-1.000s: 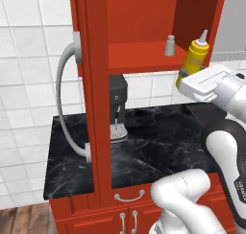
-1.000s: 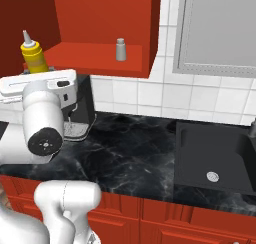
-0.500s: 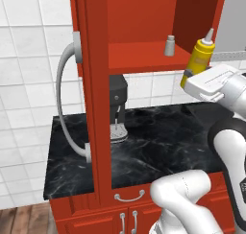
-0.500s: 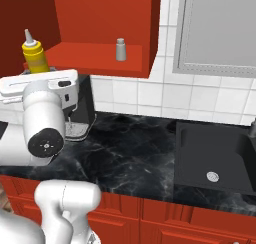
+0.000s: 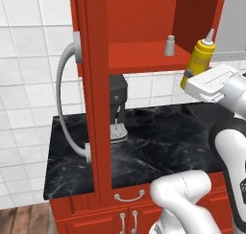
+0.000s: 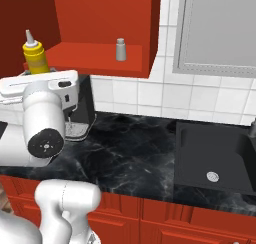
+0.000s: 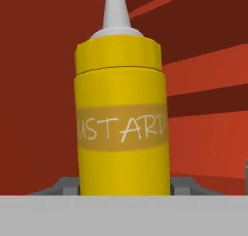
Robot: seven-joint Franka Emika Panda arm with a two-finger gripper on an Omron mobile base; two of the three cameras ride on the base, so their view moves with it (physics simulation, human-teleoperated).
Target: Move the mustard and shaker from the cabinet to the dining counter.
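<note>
A kitchen with white wall tiles and red wood all around. The desk [image 5: 158,137] is wide, black and shiny, with white streaks like marble. Above it hangs the cabinet [image 5: 144,31], red wood, with its door swung open so the robot can reach the shelf inside. A long curved silver handle [image 5: 65,108] sticks out of the door at about 9 o'clock in the left base view.

The hand [image 5: 190,82] is closed around the mustard [image 5: 199,60], low down on its body, so the bottle stays upright. In the left base view the bottle now looks to be out past the front edge of the cabinet, at 2 o'clock. I think the robot is carrying it away. The mustard is tall, round, smooth and yellow, with a pale pointy cap.

The shaker [image 5: 169,45] stands alone on the shelf, at 12 o'clock. It is tiny, grey and narrower at the top.
</note>
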